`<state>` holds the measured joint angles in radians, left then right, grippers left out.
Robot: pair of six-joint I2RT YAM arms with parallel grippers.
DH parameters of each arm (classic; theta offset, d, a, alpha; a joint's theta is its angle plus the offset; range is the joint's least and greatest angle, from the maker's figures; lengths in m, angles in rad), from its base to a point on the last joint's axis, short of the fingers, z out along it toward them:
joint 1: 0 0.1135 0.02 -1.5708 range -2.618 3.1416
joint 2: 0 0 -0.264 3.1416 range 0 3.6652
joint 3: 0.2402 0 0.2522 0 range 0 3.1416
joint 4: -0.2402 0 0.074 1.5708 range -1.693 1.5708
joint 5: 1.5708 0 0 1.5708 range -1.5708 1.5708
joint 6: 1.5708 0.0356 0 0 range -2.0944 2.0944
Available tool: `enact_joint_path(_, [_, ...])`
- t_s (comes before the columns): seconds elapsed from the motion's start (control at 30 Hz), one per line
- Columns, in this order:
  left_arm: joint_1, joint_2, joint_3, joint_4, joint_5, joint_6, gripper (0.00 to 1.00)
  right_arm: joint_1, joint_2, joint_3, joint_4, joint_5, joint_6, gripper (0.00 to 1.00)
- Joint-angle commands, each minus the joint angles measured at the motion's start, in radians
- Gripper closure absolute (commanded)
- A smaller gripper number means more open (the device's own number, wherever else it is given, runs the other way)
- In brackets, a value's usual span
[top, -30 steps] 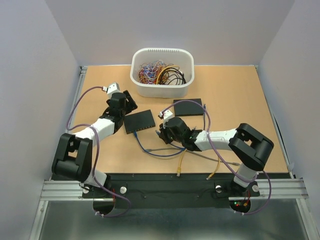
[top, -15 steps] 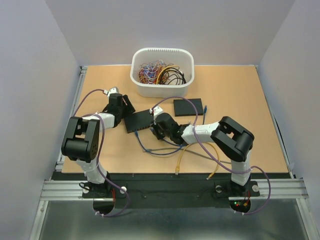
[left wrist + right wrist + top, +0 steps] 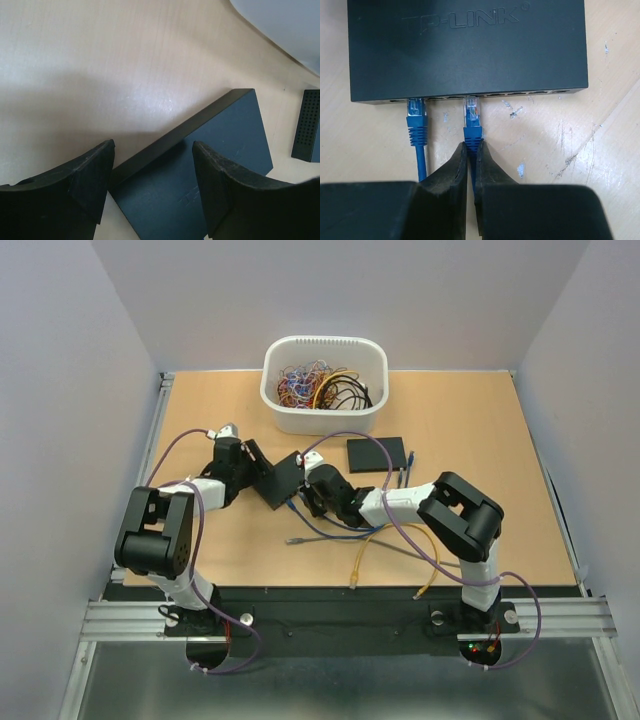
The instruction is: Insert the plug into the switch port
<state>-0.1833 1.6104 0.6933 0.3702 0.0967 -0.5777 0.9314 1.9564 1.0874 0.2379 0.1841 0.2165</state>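
The black switch [image 3: 283,480] lies at an angle mid-table, its port row [image 3: 485,95] facing my right gripper. My right gripper [image 3: 471,145] is shut on the boot of a blue cable [image 3: 473,134]. That cable's clear connector [image 3: 472,111] has its tip at a middle port. A second blue connector [image 3: 416,112] sits in a port to the left. The thin yellow cable [image 3: 375,538] lies loose, its plug end [image 3: 357,582] near the front edge, held by neither gripper. My left gripper [image 3: 152,165] is open, its fingers straddling the switch's far corner [image 3: 200,165].
A second black box [image 3: 378,454] lies behind the right arm. A white basket [image 3: 323,420] of tangled wires stands at the back. Another yellow cable end [image 3: 428,592] and a grey cable [image 3: 300,540] lie near the front.
My right gripper has moved left to the switch with the blue cable. The left arm has drawn in, and the switch has turned to a steeper angle.
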Motion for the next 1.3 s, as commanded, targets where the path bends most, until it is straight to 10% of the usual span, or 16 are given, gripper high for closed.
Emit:
enact_joint_path(0.0, [-0.004, -0.055, -0.034, -0.030, 0.020, -0.013, 0.26, 0.009, -0.028, -0.020, -0.014, 0.018, 0.015, 1.00])
enact_joint_path(0.4, [-0.013, -0.110, 0.041, -0.057, -0.178, 0.072, 0.30, 0.009, -0.100, -0.078, -0.035, 0.018, 0.026, 1.00])
enact_joint_path(1.27, [-0.015, 0.075, 0.002, 0.265, 0.178, 0.032, 0.29, 0.007, -0.024, 0.103, -0.134, 0.046, 0.020, 0.99])
